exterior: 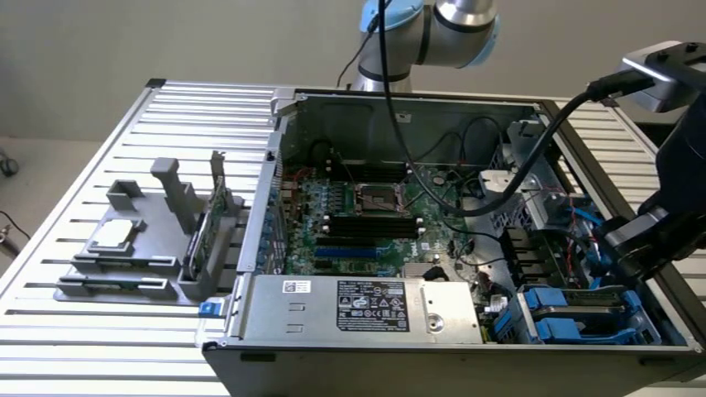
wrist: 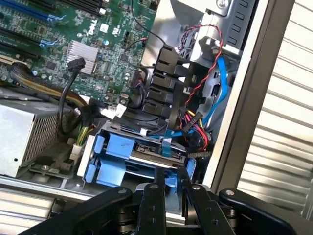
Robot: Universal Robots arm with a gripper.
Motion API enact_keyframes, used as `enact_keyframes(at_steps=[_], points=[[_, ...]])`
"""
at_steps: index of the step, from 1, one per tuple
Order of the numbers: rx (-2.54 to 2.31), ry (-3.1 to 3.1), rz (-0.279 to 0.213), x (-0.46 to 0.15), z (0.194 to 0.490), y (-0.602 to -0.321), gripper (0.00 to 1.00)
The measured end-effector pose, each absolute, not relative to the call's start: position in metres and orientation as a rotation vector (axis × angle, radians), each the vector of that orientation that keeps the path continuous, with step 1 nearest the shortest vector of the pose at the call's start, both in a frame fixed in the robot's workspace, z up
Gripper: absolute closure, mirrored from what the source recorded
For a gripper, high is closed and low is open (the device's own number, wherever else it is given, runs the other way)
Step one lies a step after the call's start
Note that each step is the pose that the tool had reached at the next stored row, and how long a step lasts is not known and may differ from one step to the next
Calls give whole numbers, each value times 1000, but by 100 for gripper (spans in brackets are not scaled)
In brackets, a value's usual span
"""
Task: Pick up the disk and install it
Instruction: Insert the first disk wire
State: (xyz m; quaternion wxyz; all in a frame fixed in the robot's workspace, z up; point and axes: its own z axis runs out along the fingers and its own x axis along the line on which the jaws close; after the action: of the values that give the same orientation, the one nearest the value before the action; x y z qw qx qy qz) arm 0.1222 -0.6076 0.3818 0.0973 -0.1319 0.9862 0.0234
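Tool point(wrist: 171, 180): poised just above the disk; I cannot tell whether it grips.
Disk point(wrist: 128, 155): in blue rails, in the near corner bay of the open computer case point(exterior: 278, 178), on the exterior view's right, beside the power supply box point(exterior: 364, 302).
Surface point(exterior: 78, 339): slatted metal, with a grey fixture point(exterior: 132, 269) on the exterior view's left.

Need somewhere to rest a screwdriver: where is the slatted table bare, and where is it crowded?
Free, at the exterior view's left: the slatted table beyond the grey holder, out to its far edge, and the strip in front of that holder. Crowded: the open case, worst in the corner where the claw hangs over the disk amid cables.
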Motion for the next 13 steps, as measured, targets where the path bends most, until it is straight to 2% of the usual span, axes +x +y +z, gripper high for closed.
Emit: enact_keyframes(at_steps=[13], points=[[-113, 2940, 51, 122, 382, -608, 75]])
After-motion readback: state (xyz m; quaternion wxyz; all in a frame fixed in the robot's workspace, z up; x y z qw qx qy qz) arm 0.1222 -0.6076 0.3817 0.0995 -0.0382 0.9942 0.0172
